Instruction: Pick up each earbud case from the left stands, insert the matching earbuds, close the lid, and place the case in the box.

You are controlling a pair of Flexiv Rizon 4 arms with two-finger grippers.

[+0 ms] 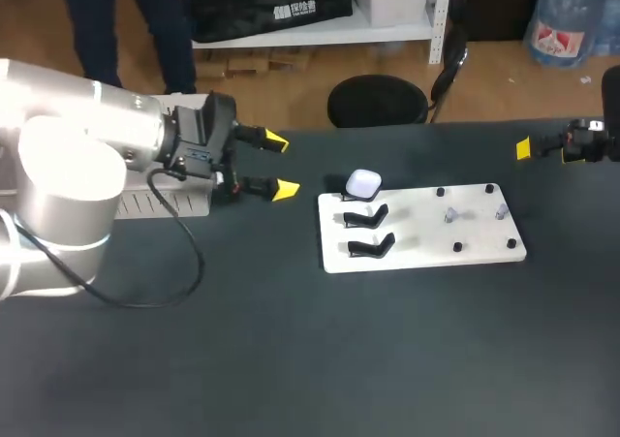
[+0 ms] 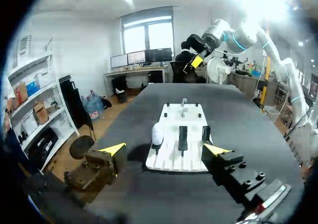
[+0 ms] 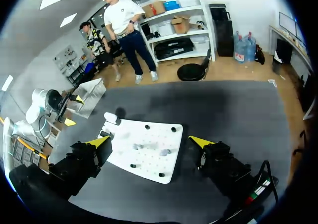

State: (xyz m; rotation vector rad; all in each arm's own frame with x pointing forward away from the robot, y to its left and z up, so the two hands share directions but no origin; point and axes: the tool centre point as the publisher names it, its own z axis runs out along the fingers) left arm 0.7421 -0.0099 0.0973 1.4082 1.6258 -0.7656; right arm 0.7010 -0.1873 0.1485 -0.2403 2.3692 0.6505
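The left gripper [image 1: 281,167] has its yellow-tipped fingers spread wide with nothing between them; it hangs over the dark bench [image 1: 291,359] and points at the short left end of a white board [image 1: 417,238]. In its own wrist view the left gripper [image 2: 165,148] frames that end of the board [image 2: 191,117], which lies just ahead of it.

The right gripper [image 3: 149,142] is also parted and empty – in the head view it sits at the bench's far right edge [image 1: 572,146], well apart from the board, and only one yellow tip shows there.

The white earbud case [image 1: 364,182] rests with its lid shut on the rearmost of three stands at the board's left end; the other two black stands [image 1: 366,216] beside it are bare. The case shows from the left wrist [image 2: 157,133] and, small, from the right wrist [image 3: 112,117]. Two small pale earbuds [image 1: 450,215] stand on the board's right half, apart from each other.

A pale box [image 3: 92,91] sits at the bench's left side – partly hidden by the left arm in the head view
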